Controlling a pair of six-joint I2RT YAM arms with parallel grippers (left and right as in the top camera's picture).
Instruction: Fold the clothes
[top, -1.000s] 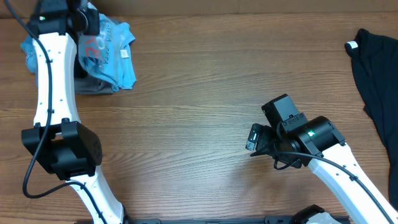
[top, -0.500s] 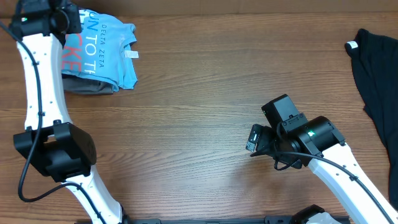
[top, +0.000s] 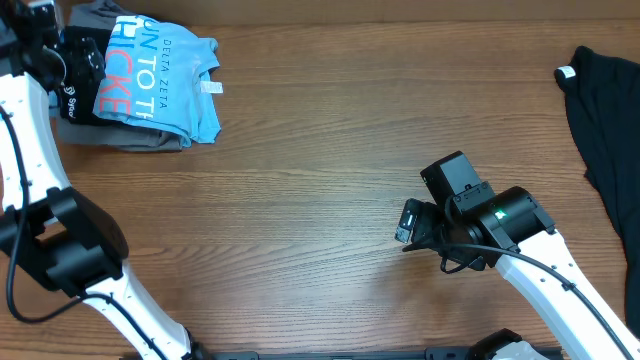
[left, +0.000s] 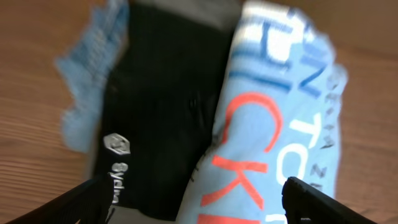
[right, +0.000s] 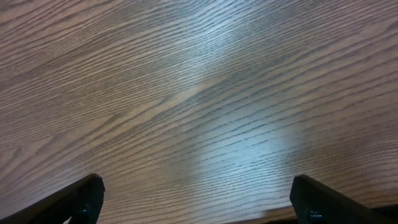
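The folded light blue T-shirt (top: 160, 75), coral and white lettering up, lay atop grey cloth (top: 150, 141) at the table's (top: 320, 180) far-left corner; the black garment (top: 605, 120) sprawled at its far-right edge.

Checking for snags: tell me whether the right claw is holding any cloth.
No, the right claw hangs open over the wooden table, with nothing between its fingers.

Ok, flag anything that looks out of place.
The black garment lies rumpled and unfolded at the right edge, far from the folded light blue T-shirt stacked at upper left.
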